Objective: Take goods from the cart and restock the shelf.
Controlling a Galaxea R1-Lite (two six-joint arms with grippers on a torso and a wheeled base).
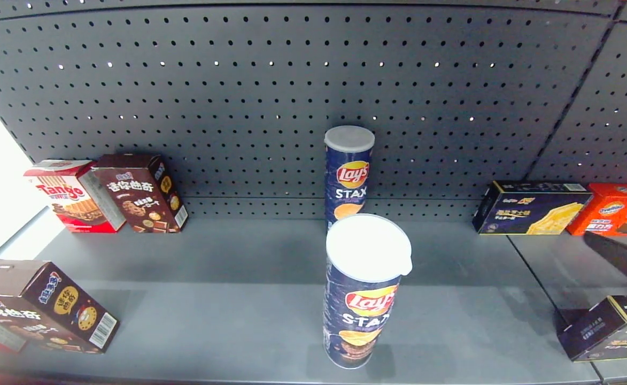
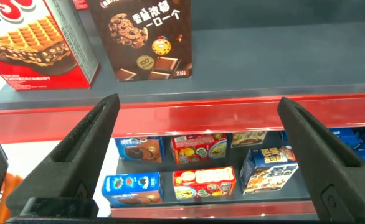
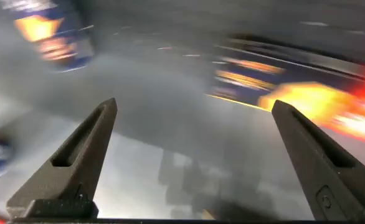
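Two tall dark-blue chip cans with white lids stand upright on the grey shelf (image 1: 227, 289). One can (image 1: 364, 299) is near the front edge, the other (image 1: 348, 176) behind it at the pegboard back. My left gripper (image 2: 198, 102) is open and holds nothing, level with the shelf's red front edge (image 2: 232, 109), below a brown cookie box (image 2: 148, 37). My right gripper (image 3: 195, 104) is open with nothing in it over the bare shelf floor, with a blurred can (image 3: 55, 37) beyond it. One of its dark fingers (image 1: 618, 256) shows at the right of the head view.
A red wafer box (image 1: 72, 195) and a brown cookie box (image 1: 142, 192) stand at the back left, another brown box (image 1: 40, 313) at the front left. A dark-blue box (image 1: 529, 208), an orange box (image 1: 615, 208) and a front dark-blue box (image 1: 607, 326) are at the right. A lower shelf holds several packs (image 2: 198, 180).
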